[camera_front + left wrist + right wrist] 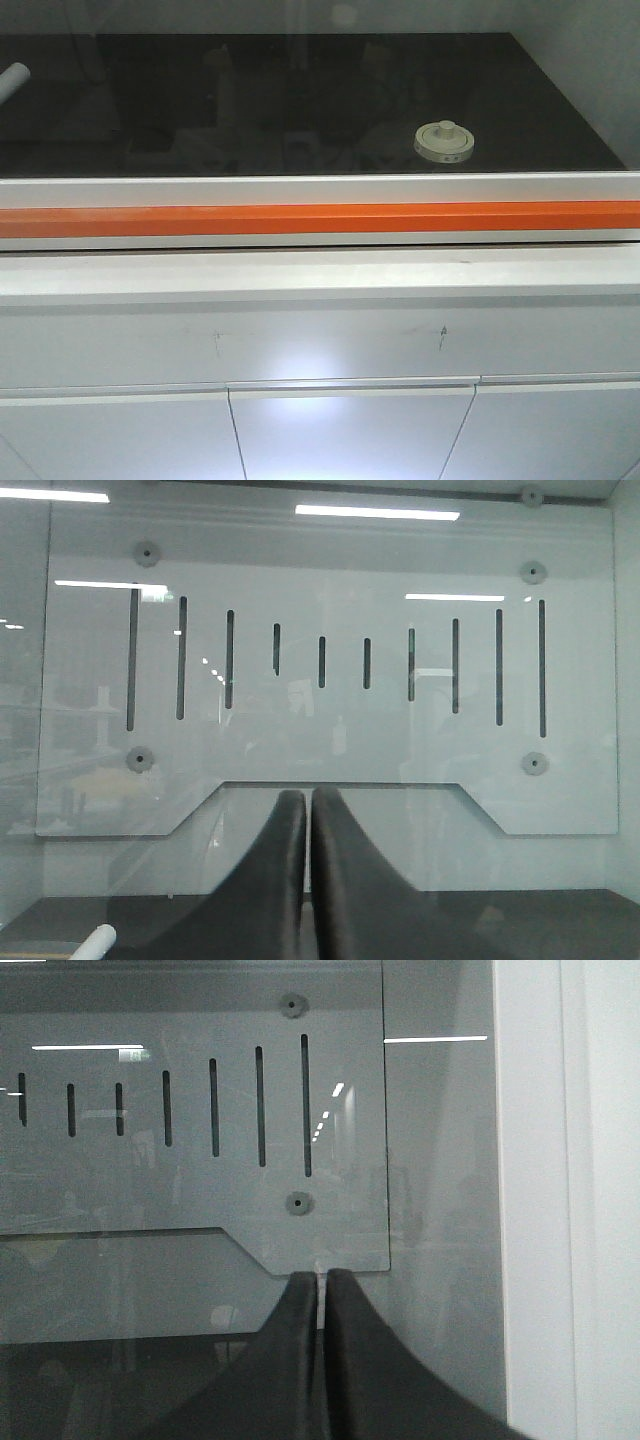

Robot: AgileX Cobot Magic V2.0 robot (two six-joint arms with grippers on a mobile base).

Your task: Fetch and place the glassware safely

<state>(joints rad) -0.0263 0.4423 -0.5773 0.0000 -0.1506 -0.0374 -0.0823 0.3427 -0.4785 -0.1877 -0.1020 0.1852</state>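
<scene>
The glassware (444, 141), a squat clear jar with a cream-white knobbed lid, stands on the black worktop (300, 100) at the right, behind the front sill. Neither arm shows in the front view. In the left wrist view my left gripper (308, 798) is shut with nothing between its dark fingers, pointing at the back wall. My right gripper (322, 1278) is likewise shut and empty, aimed at the back wall's right end. The jar does not show clearly in either wrist view.
A white rolled tube (12, 80) lies at the worktop's far left, its end visible as tube (95, 942). An orange strip (320, 218) and white sill run along the front. A slotted panel (330, 680) covers the back wall. A white frame post (560, 1200) stands at the right.
</scene>
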